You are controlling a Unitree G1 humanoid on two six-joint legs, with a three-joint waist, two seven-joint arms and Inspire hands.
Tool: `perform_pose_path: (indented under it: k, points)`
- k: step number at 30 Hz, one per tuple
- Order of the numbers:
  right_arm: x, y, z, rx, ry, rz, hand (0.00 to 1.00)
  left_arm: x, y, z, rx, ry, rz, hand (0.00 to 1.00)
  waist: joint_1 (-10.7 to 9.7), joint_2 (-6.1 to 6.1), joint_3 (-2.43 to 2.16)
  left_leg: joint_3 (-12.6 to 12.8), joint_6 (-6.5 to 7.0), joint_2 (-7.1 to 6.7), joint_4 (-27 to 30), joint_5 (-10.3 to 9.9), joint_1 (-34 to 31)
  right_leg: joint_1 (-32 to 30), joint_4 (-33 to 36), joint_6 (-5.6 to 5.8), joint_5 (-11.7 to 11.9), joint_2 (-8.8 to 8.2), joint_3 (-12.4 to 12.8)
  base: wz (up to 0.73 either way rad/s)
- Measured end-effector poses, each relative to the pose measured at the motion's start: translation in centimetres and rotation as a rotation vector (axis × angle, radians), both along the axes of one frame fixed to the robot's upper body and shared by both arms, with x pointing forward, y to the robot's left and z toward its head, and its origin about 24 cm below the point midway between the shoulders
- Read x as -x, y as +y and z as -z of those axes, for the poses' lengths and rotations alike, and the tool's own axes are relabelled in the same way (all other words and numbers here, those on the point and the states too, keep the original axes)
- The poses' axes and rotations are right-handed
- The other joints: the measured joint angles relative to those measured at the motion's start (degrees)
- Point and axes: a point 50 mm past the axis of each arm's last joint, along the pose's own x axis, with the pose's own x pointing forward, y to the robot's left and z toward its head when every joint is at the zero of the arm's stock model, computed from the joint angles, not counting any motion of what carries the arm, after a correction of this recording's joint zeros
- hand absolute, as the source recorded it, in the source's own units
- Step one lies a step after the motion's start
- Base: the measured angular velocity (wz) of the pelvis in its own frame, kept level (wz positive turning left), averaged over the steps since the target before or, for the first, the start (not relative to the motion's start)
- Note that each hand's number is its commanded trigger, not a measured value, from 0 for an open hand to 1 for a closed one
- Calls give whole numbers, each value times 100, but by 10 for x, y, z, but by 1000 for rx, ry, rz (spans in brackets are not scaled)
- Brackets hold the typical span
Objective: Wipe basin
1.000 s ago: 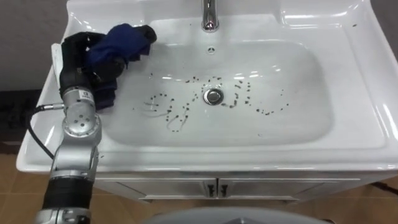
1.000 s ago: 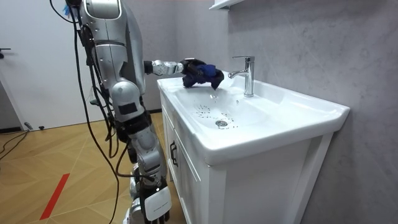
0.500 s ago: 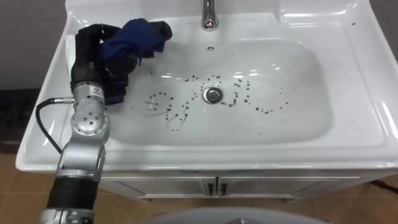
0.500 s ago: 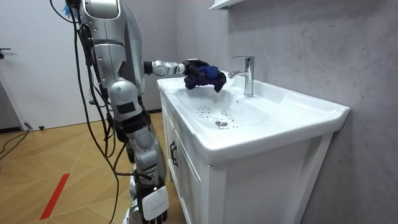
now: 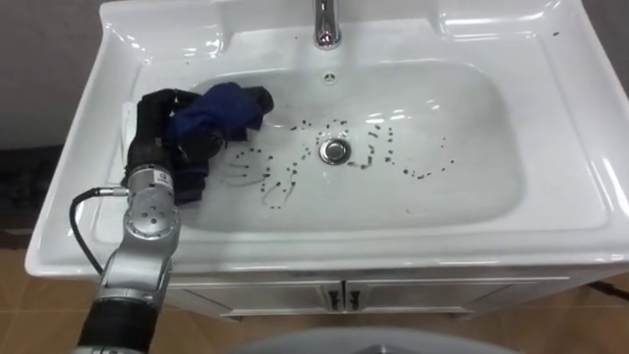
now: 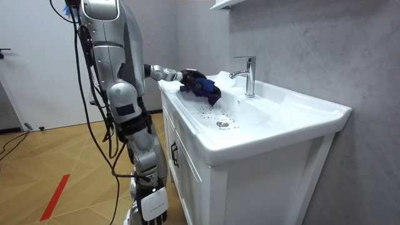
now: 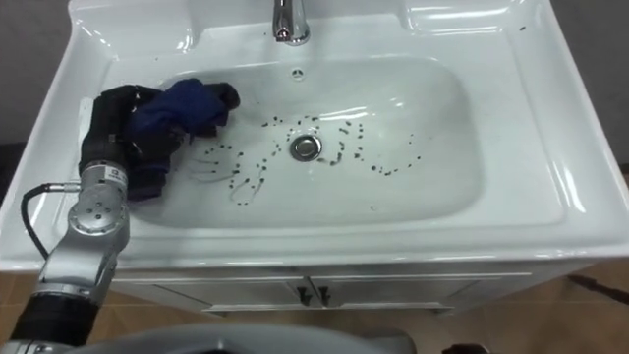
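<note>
While the robot stands at the front of the white vanity, its left hand [image 5: 157, 120] sits in the left of the frame, inside the basin [image 5: 482, 128], with its fingers clamped round a bunched dark blue cloth [image 5: 222, 106]. The cloth lies low over the basin's left slope (whether it touches the surface cannot be told), and its free end points toward the drain [image 5: 335, 149] but stays apart from it. Dark specks [image 5: 418, 175] lie in loose arcs around the drain. The faucet [image 5: 325, 22] stands at top centre, well apart from the cloth.
</note>
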Motion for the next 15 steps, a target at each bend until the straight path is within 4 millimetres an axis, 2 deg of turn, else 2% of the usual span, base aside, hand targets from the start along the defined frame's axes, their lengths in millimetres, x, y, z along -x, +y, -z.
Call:
perform_pose_path:
  k: [4,6,15]
  points:
    - [2,1,0,-12,8,1,0,2,0,8,-30,41,20,100,-7,-32,-32,4,0,0,2,0,20,22,8,-1,1,1,5,0]
    - [3,1,0,-11,12,1,0,4,-1,15,-78,65,46,100,-18,-20,-74,2,0,0,-1,0,44,49,13,-2,2,1,6,0]
    - [3,0,0,3,7,0,0,6,-4,29,-207,118,132,100,-54,-25,-76,57,-1,5,-8,1,150,101,20,-4,-26,1,126,-3]
